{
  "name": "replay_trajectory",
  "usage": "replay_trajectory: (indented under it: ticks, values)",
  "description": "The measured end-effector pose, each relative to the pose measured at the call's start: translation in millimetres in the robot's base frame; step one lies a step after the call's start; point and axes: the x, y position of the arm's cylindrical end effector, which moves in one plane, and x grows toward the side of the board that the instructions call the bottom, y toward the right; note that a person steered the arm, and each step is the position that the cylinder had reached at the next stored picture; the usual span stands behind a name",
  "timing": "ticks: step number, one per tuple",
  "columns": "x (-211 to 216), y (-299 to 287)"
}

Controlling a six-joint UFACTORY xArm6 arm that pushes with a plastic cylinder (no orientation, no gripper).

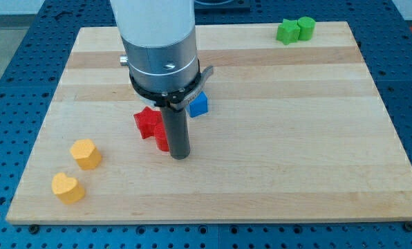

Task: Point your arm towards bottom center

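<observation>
My tip (180,156) rests on the wooden board (296,152), left of the board's middle. A red star-shaped block (148,122) lies just left of the rod, and a second red block (162,139) sits right against the rod's left side, partly hidden by it. A blue block (199,104) lies just up and right of the rod, partly hidden by the arm's collar.
Two green blocks (287,32) (305,28) sit side by side at the view's top right. A yellow-orange heart-shaped block and a yellow-orange hexagonal block lie at the bottom left. The arm's white and silver body (157,41) covers the board's upper left-middle.
</observation>
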Motion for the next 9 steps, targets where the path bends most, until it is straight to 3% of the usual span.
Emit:
replay_trajectory:
  ticks: [5,7,8,9]
  values:
    - [20,3]
    - [51,48]
    - [29,64]
    - [-2,29]
